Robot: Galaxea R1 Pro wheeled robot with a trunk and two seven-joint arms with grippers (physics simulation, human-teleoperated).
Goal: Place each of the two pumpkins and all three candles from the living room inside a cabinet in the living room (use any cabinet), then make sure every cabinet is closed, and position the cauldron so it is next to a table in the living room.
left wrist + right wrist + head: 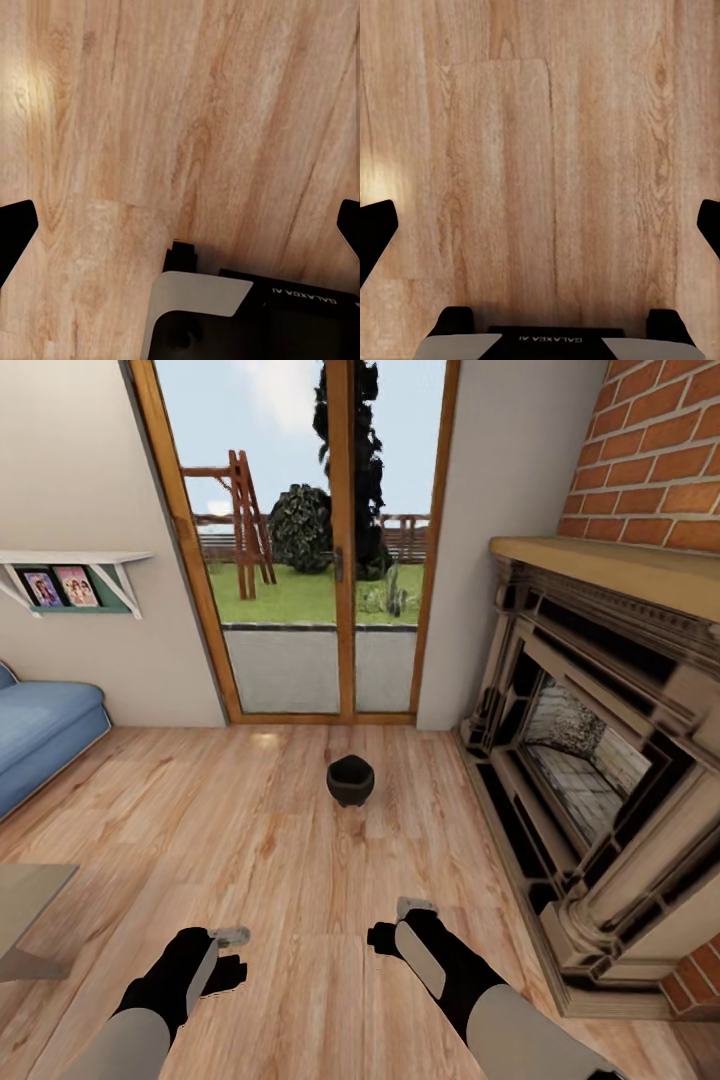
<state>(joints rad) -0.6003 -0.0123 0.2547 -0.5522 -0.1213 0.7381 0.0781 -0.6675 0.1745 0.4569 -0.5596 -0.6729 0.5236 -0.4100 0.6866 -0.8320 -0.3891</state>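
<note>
Cauldron [351, 780] stands upright on the wood floor [270, 860], well ahead of both grippers and apart from them, before the glass door [300, 540]. Left gripper [222, 950] and right gripper [400, 923] hang over bare floor, fingers spread wide, holding nothing.

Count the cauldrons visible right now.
1. The black cauldron stands upright on the wood floor, ahead of both grippers, between the glass doors and the fireplace. Others could lie outside the frame.
</note>
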